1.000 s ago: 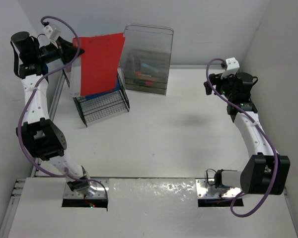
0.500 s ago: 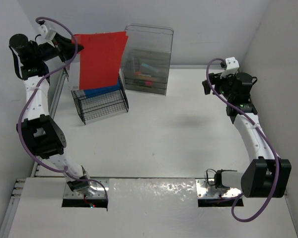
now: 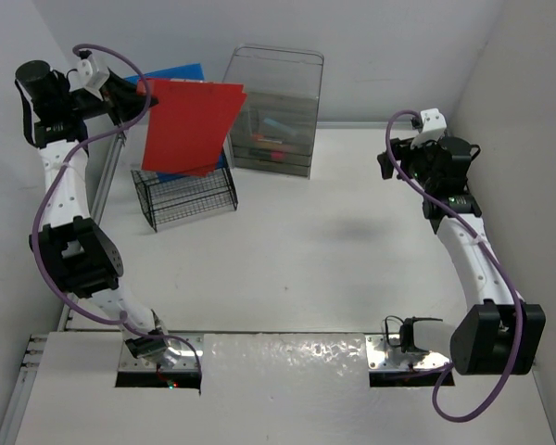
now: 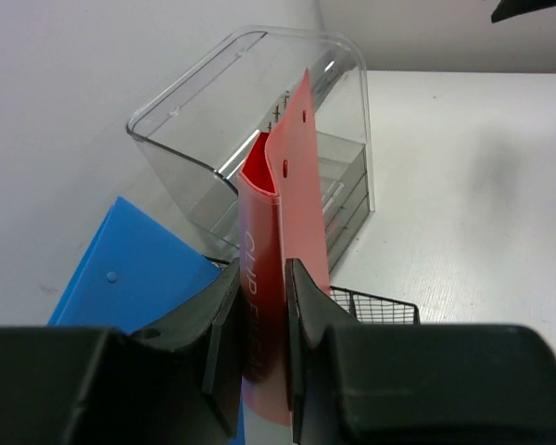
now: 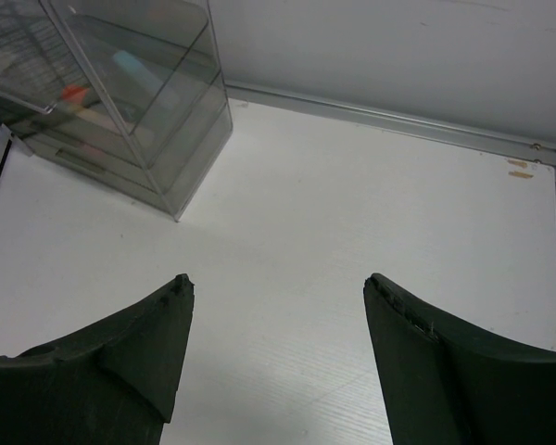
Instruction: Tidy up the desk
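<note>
My left gripper (image 3: 139,95) is shut on a red clip file (image 3: 190,125) and holds it tilted in the air above the black wire rack (image 3: 190,197) at the desk's (image 3: 306,241) far left. In the left wrist view the red file (image 4: 287,250) stands edge-on, pinched between my fingers (image 4: 301,297). A blue folder (image 3: 171,74) shows behind the red one, and in the left wrist view (image 4: 120,287) it is to the left. My right gripper (image 3: 386,162) is open and empty, raised over the desk's right side (image 5: 287,306).
A clear plastic drawer box (image 3: 273,111) with small coloured items inside stands at the back, right of the rack; it also shows in the right wrist view (image 5: 120,93). Grey rails (image 5: 398,119) run along the desk's far edge. White walls close in left, back and right.
My left gripper has tilted the red file clockwise, uncovering the blue folder behind it. The right arm has barely moved.
</note>
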You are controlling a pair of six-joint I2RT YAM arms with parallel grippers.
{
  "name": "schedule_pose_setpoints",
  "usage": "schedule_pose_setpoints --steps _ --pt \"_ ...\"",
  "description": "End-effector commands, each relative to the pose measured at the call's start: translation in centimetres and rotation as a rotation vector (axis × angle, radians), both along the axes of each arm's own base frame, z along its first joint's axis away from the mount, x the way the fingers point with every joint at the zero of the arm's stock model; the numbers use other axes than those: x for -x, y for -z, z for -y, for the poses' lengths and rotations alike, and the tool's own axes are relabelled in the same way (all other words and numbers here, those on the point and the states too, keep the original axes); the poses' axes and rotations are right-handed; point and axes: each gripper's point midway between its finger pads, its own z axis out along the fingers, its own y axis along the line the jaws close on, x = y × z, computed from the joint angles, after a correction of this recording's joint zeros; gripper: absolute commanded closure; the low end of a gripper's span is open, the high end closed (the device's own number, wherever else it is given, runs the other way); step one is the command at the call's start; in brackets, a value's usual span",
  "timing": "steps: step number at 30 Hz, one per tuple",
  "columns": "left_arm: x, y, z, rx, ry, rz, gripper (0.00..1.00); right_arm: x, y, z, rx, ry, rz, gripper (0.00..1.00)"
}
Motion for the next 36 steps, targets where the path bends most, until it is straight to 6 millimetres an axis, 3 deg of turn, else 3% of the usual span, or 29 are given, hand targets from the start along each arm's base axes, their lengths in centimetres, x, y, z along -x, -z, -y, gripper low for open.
schedule_pose_setpoints --steps 1,5,11,12,13,14,15,16,17,20,27,36 --pt "1.8 -0.7 0.7 -0.068 0.105 0.135 1.0 0.2 -3.2 -0.4 -0.004 -0.007 0.081 0.28" --pt "2.0 -0.7 0.8 -0.066 0.116 0.145 1.0 0.3 -3.4 -0.4 -0.007 0.0 0.084 0.28" --pt "1.3 -3.0 2.0 -0.102 0.055 0.166 1.0 0.3 -3.5 -0.7 -0.015 -0.004 0.09 0.28" --pt "1.3 -2.4 2.2 -0.064 0.041 0.086 1.0 0.3 -3.5 -0.7 -0.015 -0.004 0.09 0.28" --pt "0.0 -4.6 1.9 -0.098 -0.026 0.223 1.0 0.3 -3.4 -0.8 -0.016 -0.005 0.086 0.28" --pt "0.7 -3.8 2.2 0.039 -0.077 0.06 1.0 0.3 -3.5 -0.8 -0.013 -0.003 0.089 0.28" --pt "1.0 -4.8 2.3 0.086 -0.106 0.103 1.0 0.2 -3.4 -0.7 -0.009 0.002 0.085 0.28" --pt "2.4 -7.6 2.3 0.067 -0.099 0.327 1.0 0.2 -3.4 -0.6 -0.006 0.005 0.084 0.28" --pt "2.8 -7.2 2.5 0.137 -0.065 0.222 1.0 0.2 -3.4 -0.6 -0.003 0.006 0.084 0.28" --pt "2.0 -7.1 2.6 0.164 -0.035 0.159 1.0 0.2 -3.5 -0.6 0.005 0.003 0.083 0.28" --pt "2.0 -6.8 3.1 0.166 -0.008 0.196 1.0 0.4 -2.8 -0.5 0.03 -0.008 0.061 0.28" --pt "1.1 -5.9 2.1 0.208 -0.02 0.215 1.0 0.9 -2.4 -0.8 0.046 -0.036 0.038 0.28"
